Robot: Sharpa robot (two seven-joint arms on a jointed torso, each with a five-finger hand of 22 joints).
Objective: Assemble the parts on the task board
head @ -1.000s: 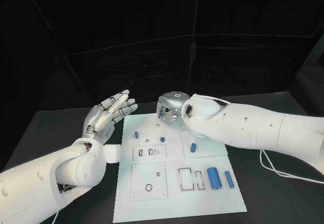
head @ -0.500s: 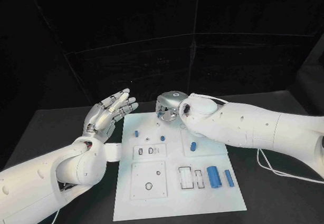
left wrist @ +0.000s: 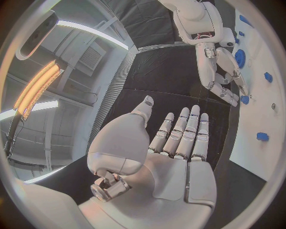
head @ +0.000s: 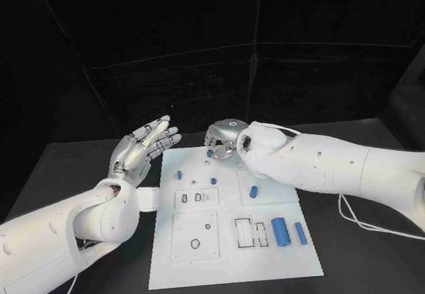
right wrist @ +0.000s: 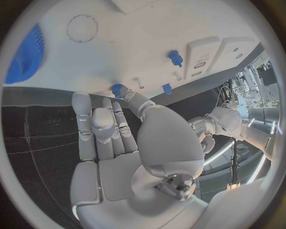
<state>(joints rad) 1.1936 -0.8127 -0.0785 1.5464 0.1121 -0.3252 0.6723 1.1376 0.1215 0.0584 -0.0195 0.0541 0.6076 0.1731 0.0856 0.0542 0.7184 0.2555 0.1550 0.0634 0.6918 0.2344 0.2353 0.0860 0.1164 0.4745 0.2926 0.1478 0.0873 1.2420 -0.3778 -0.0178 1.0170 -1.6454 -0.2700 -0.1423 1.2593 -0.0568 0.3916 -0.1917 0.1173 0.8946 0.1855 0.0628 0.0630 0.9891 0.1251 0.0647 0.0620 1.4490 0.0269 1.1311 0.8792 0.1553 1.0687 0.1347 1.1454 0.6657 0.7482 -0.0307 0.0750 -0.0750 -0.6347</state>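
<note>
The white task board [head: 232, 256] lies in the middle of the table. Small blue parts stand on it: one [head: 179, 174], another [head: 213, 181], a third [head: 254, 192]. Two longer blue cylinders [head: 279, 232] lie at its near right. My right hand [head: 224, 140] hovers over the board's far edge, fingers pointing down and apart. In the right wrist view its thumb tip [right wrist: 130, 97] lies beside a small blue part [right wrist: 117, 89], with nothing gripped. A ribbed blue disc [right wrist: 26, 55] lies further along the board. My left hand [head: 144, 146] is raised off the board's far left corner, palm flat, holding nothing.
Recessed slots [head: 243, 232] and an oval hole [head: 196, 244] mark the board's near half. A white cable [head: 369, 227] trails on the black table under my right arm. My left forearm [head: 70, 236] runs along the board's left side.
My right hand has edged very slightly downward over the board's far edge. The left hand has stayed where it was.
</note>
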